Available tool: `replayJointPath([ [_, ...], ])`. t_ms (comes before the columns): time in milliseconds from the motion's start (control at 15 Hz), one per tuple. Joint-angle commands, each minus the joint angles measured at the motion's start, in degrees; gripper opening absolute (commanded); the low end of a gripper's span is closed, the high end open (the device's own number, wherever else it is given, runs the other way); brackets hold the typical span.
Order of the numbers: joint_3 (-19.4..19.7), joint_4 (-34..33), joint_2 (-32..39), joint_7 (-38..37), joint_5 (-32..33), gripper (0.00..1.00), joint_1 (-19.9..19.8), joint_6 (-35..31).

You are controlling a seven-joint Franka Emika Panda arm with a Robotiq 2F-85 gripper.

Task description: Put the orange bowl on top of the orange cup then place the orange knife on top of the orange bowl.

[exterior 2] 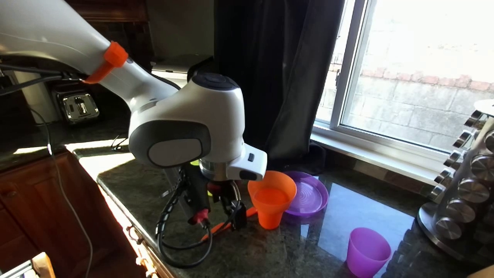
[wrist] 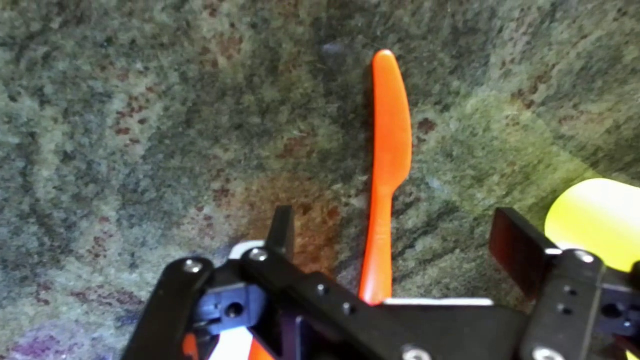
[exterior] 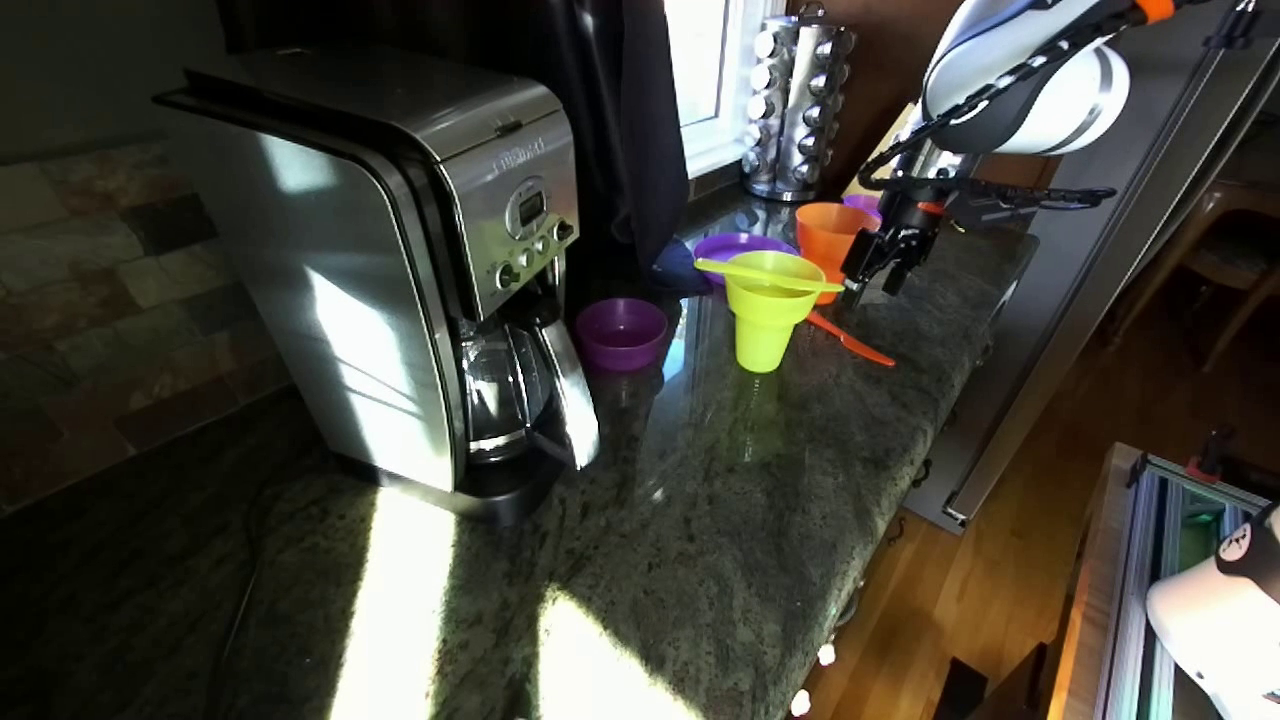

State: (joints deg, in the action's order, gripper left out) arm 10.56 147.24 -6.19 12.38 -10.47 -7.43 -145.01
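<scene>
The orange knife (exterior: pixel 850 342) lies flat on the dark stone counter, and it also shows in an exterior view (exterior 2: pixel 220 228) and in the wrist view (wrist: pixel 390 135). My gripper (exterior: pixel 873 283) is open and empty above it. In the wrist view its fingers (wrist: pixel 402 237) are spread on either side of the knife's handle, not touching it; the gripper body meets the handle's end in the picture. The orange bowl (exterior 2: pixel 272 185) sits upright on top of the orange cup (exterior 2: pixel 270 221). In an exterior view the bowl (exterior: pixel 830 228) and cup (exterior: pixel 828 280) stand behind the yellow-green cup.
A yellow-green cup (exterior: pixel 762 345) bears a yellow-green bowl with a yellow-green knife (exterior: pixel 770 275) across it, near the gripper. A purple plate (exterior 2: pixel 307 195), a purple bowl (exterior: pixel 620 335) and a purple cup (exterior 2: pixel 368 253) stand around. A coffee maker (exterior: pixel 510 170) and spice rack (exterior 2: pixel 463 193) flank them.
</scene>
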Motion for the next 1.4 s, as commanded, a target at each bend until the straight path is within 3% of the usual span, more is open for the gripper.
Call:
replayJointPath([
  [0, -0.81, -1.31, 4.12, -2.25, 0.05, 1.00, 0.30, -2.49],
  [67, -0.49, -0.50, 1.62, -0.43, -0.12, 1.00, 0.04, -0.21],
  [400, -0.61, -0.65, 1.97, -0.52, -0.10, 1.00, 0.01, -0.44],
  [1333, -1.88, -2.58, 6.70, -3.37, -0.45, 1.00, 0.35, -2.43],
])
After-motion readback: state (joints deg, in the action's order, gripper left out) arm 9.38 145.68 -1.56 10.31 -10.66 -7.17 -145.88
